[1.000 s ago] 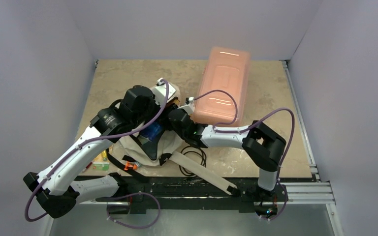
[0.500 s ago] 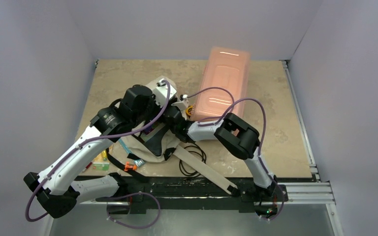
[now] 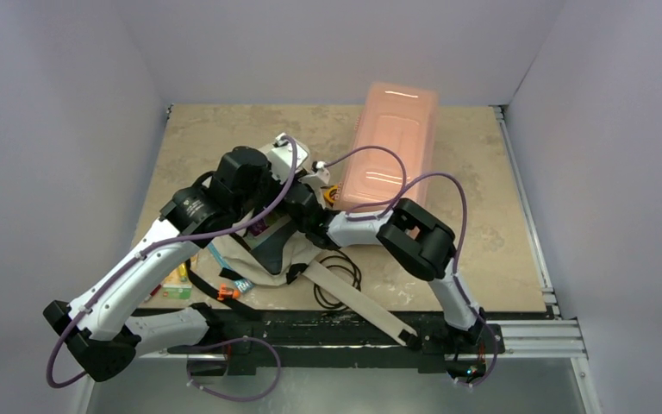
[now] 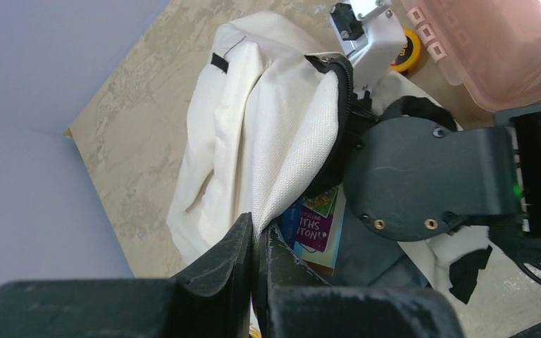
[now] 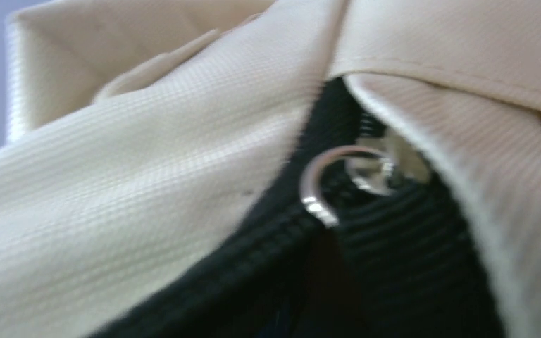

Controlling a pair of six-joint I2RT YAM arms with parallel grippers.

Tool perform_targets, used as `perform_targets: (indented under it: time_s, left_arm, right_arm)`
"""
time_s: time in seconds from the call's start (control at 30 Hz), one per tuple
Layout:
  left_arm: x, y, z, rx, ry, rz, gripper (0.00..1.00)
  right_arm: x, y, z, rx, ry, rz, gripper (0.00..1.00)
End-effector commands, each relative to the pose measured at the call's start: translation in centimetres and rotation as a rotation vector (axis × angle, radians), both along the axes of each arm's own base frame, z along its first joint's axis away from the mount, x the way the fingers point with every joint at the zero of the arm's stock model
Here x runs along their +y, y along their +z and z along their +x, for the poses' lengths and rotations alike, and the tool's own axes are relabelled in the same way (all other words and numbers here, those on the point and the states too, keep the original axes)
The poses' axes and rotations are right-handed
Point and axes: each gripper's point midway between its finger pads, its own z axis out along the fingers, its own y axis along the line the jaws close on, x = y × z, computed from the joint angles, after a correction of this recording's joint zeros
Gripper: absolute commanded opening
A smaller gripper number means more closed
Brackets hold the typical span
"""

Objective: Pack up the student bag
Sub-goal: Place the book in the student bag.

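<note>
The student bag [image 3: 254, 259], cream fabric with a black-edged mouth, lies at the near left of the table. My left gripper [image 4: 257, 232] is shut on a fold of the bag's cream edge [image 4: 289, 162] and holds the mouth up. A book with a purple and blue cover [image 4: 318, 227] stands inside against the dark lining. The right arm's dark wrist housing [image 4: 430, 176] sits at the bag's mouth, and its fingers are hidden inside. The right wrist view shows only blurred cream fabric [image 5: 148, 190], the black zipper edge [image 5: 253, 260] and a silver ring [image 5: 320, 186].
A translucent pink plastic box [image 3: 392, 147] lies at the back right, close to the right arm. A small yellow round object [image 3: 332, 191] sits between the box and the bag. A black cable [image 3: 338, 278], a beige strap [image 3: 358, 302] and small items [image 3: 175, 285] lie near the front edge.
The right arm's elbow swung left and its wrist pushed further into the bag's mouth. The blue book sits lower inside now. The left gripper kept its hold.
</note>
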Motion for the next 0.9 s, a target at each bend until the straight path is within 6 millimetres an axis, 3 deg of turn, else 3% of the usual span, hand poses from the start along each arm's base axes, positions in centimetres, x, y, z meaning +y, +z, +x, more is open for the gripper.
perform_targets:
  time_s: [0.0, 0.13, 0.27, 0.47, 0.63, 0.67, 0.7, 0.87]
  left_arm:
    - [0.5, 3.1, 0.9, -0.088, 0.066, -0.097, 0.0]
    - [1.1, 2.6, 1.0, -0.081, 0.095, -0.093, 0.0]
    - [1.7, 1.4, 1.1, -0.062, 0.127, -0.088, 0.0]
    - [2.3, -0.3, 1.2, -0.022, 0.167, -0.074, 0.0]
    - [2.2, -1.2, 1.2, 0.003, 0.179, -0.081, 0.0]
    - [2.1, -1.3, 1.2, 0.008, 0.181, -0.081, 0.0]
    - [2.1, -1.5, 1.2, 0.015, 0.183, -0.079, 0.0]
    - [1.8, -1.8, 1.0, 0.031, 0.183, -0.104, 0.0]
  right_arm:
    - [-2.1, 5.1, -1.2, -0.118, 0.045, -0.083, 0.92]
    - [-2.0, 3.7, -4.0, -0.152, 0.225, -0.241, 0.95]
    - [-2.0, 3.7, -7.2, -0.221, 0.407, -0.364, 0.95]
    - [-4.1, 2.7, -11.2, -0.344, 0.625, -0.56, 0.98]
    - [-4.8, 2.9, -14.9, -0.329, 0.791, -0.545, 0.98]
    - [-5.1, 2.6, -15.3, -0.319, 0.805, -0.548, 0.98]
    - [-5.8, 2.6, -15.1, -0.418, 0.824, -0.648, 0.99]
    - [-9.5, 2.2, -13.3, -0.39, 0.672, -0.791, 0.99]
